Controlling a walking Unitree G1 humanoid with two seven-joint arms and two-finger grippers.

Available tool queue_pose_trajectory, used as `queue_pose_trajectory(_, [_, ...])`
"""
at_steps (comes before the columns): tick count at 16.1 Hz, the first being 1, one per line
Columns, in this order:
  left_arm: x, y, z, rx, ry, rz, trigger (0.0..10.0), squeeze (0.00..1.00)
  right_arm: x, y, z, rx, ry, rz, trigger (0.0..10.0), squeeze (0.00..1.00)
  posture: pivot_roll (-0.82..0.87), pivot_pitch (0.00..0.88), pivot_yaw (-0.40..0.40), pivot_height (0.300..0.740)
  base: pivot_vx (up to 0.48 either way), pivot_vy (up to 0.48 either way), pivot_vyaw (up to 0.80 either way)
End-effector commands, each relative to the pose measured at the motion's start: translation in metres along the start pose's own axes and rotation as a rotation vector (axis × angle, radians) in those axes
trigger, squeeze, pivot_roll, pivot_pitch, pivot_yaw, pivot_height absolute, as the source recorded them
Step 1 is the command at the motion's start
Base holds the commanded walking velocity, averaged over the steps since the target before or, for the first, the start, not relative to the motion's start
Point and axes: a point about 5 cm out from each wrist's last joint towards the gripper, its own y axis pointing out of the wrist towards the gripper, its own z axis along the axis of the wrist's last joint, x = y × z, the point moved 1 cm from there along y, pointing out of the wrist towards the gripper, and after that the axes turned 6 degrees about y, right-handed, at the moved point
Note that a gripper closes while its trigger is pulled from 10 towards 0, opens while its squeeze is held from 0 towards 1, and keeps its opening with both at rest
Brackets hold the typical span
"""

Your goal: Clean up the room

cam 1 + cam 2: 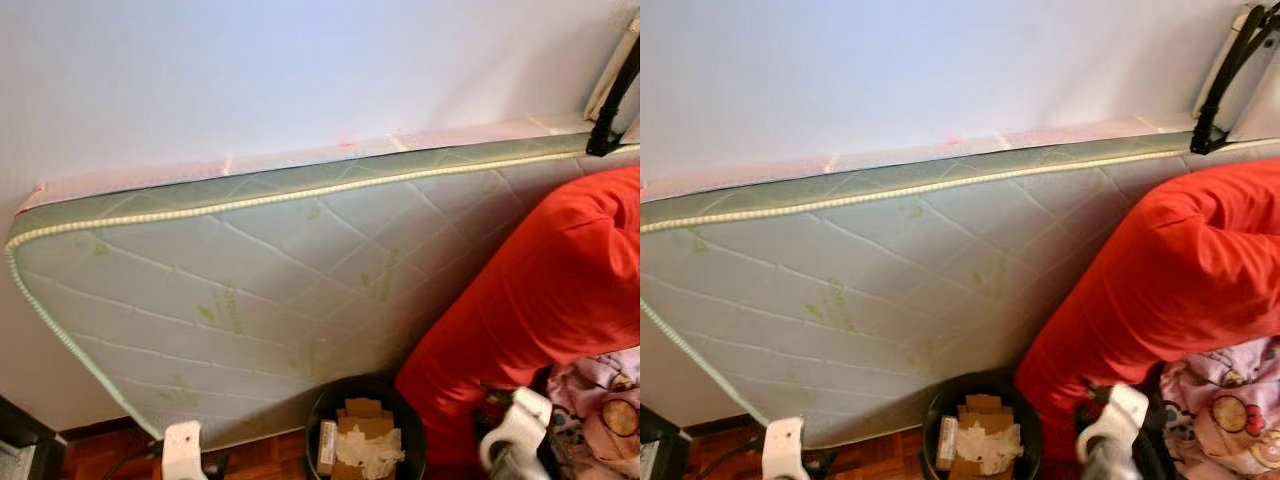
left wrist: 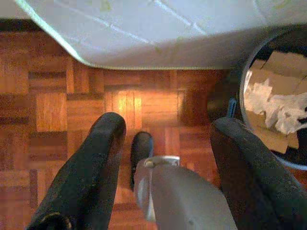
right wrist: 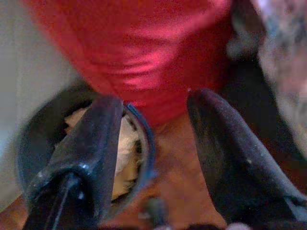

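**Both grippers hovering open near the bin, mattress edge overhead**

A mattress (image 1: 250, 290) is leaning tilted against the white wall (image 1: 250, 70), its piped green edge running across the upper part of the head views and curving down at the robot's left to a rounded corner. That lower corner is hanging over the parquet floor (image 2: 53, 110), leaving a strip of bare floor open under it.

A black bin (image 1: 365, 425) is sitting on the floor just below the mattress's lower edge, holding cardboard pieces (image 1: 362, 408) and crumpled paper (image 1: 372, 450). A red cloth (image 1: 540, 300) is bulging in from the robot's right, touching or nearly touching the bin's right rim and covering the mattress's right end. A pink patterned fabric (image 1: 1230, 410) is lying just beside the red cloth at lower right. A black strap (image 1: 1225, 75) is hanging at the top right corner by the wall.

The left gripper (image 2: 165, 143) is hanging over bare floor, fingers spread wide and holding nothing; the bin's rim is sitting just beside one finger. The right gripper (image 3: 156, 139) is hovering above the bin's rim, fingers also spread wide and empty, the red cloth close ahead. Open floor is showing between the bin and the left-hand mattress corner; the right side is looking crowded.
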Motion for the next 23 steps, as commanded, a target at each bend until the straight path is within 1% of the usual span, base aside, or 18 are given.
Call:
queue_pose_trajectory(1, [-0.002,-0.003,-0.011,-0.033,0.009,0.009,10.0,0.0,-0.017,0.001,-0.003,-0.026,-0.187,0.089,10.0,0.0,0.07,0.0,-0.071,0.74,0.0,0.0,0.0])
queue_pose_trajectory(3, [-0.007,-0.006,-0.021,-0.054,0.01,0.018,10.0,0.0,-0.009,-0.001,-0.01,-0.057,-0.139,0.046,10.0,0.0,0.09,0.001,-0.077,0.74,0.0,0.0,0.0])
queue_pose_trajectory(6, [-0.014,-0.01,-0.032,-0.082,0.022,0.026,10.0,0.0,0.001,-0.006,-0.027,-0.099,-0.131,0.02,10.0,0.0,0.09,0.01,-0.069,0.74,0.0,0.0,0.0])
queue_pose_trajectory(7, [-0.017,-0.012,-0.036,-0.089,0.022,0.031,10.0,0.0,0.01,-0.01,-0.04,-0.141,-0.148,0.001,10.0,0.0,0.1,0.01,-0.071,0.74,0.0,0.0,0.0])
queue_pose_trajectory(8, [-0.017,-0.012,-0.037,-0.09,0.022,0.032,10.0,0.0,0.011,-0.012,-0.044,-0.151,-0.156,-0.003,10.0,0.0,0.1,0.01,-0.071,0.74,0.0,0.0,0.0])
queue_pose_trajectory(9, [-0.022,-0.014,-0.041,-0.09,0.01,0.042,10.0,0.0,0.017,-0.016,-0.055,-0.189,-0.191,-0.004,10.0,0.0,0.12,0.016,-0.073,0.74,0.0,0.0,0.0])
queue_pose_trajectory(10, [-0.025,-0.015,-0.042,-0.089,0.004,0.047,10.0,0.0,0.019,-0.018,-0.059,-0.2,-0.208,-0.003,10.0,0.0,0.13,0.016,-0.067,0.74,0.0,0.0,0.0])
queue_pose_trajectory(12, [-0.032,-0.017,-0.044,-0.087,0.011,0.049,10.0,0.0,0.02,-0.02,-0.064,-0.2,-0.177,-0.024,10.0,0.0,0.11,0.014,-0.048,0.74,0.0,0.0,0.0])
queue_pose_trajectory(13, [-0.034,-0.018,-0.045,-0.094,0.03,0.046,10.0,0.0,0.018,-0.02,-0.065,-0.197,-0.162,-0.017,10.0,0.0,0.09,0.005,-0.035,0.74,0.0,0.0,0.0])
queue_pose_trajectory(15, [-0.035,-0.019,-0.046,-0.097,0.043,0.042,10.0,0.0,0.017,-0.019,-0.064,-0.193,-0.17,-0.002,10.0,0.0,0.08,0.0,-0.034,0.74,0.0,0.0,0.0])
queue_pose_trajectory(17, [-0.032,-0.018,-0.047,-0.094,0.046,0.03,10.0,0.0,0.02,-0.019,-0.062,-0.191,-0.175,-0.007,10.0,0.0,0.07,0.0,-0.037,0.74,0.0,0.0,0.0])
queue_pose_trajectory(19, [-0.024,-0.017,-0.047,-0.098,0.065,-0.001,10.0,0.0,0.028,-0.019,-0.057,-0.177,-0.177,-0.029,10.0,0.0,0.02,0.003,-0.027,0.74,0.0,0.0,0.0])
queue_pose_trajectory(20, [-0.016,-0.016,-0.047,-0.104,0.082,-0.022,10.0,0.0,0.033,-0.019,-0.054,-0.167,-0.174,-0.036,10.0,0.0,0.0,0.007,-0.022,0.74,0.0,0.0,0.0])
queue_pose_trajectory(21, [-0.002,-0.014,-0.046,-0.107,0.098,-0.048,10.0,0.0,0.038,-0.018,-0.05,-0.155,-0.168,-0.044,10.0,0.0,-0.03,0.01,-0.014,0.74,0.0,0.0,0.0])
queue_pose_trajectory(23, [0.008,-0.013,-0.045,-0.106,0.11,-0.076,10.0,0.0,0.046,-0.018,-0.042,-0.127,-0.161,-0.06,10.0,0.0,-0.04,0.016,-0.004,0.74,0.0,0.0,0.0])
